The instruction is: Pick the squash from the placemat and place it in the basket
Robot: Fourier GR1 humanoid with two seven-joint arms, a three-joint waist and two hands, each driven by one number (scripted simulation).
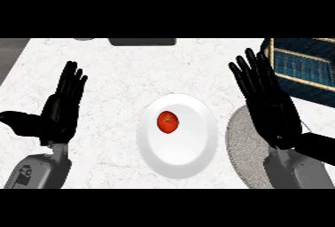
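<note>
standing over the counter [104,71], i see a pale speckled top with both of the robot's arms coming in from the near edge. the left hand [60,108] is at the left side, fingers straight and pointing away, thumb stuck out to the left; it is spread wide and holds nothing. the right hand [268,99] is at the right side, also flat and wide, fingers straight and fanned, with nothing in it.

between the two hands sits a white plate [177,155], and on it, a little above its middle, lies a small red-orange round fruit [168,122] with a dark spot at its top. neither hand touches the plate or the fruit.

under the right hand and forearm lies a grey rounded placemat [245,146], just beside the plate's right rim. much of it is hidden by the arm, and on the part that shows i can see no squash; whether one lies beneath the hand i cannot tell.

the basket [304,66], dark blue with tan ribs, stands at the far right corner, close beyond the right fingertips. a dark flat object [142,42] is cut off by the far edge.
</note>
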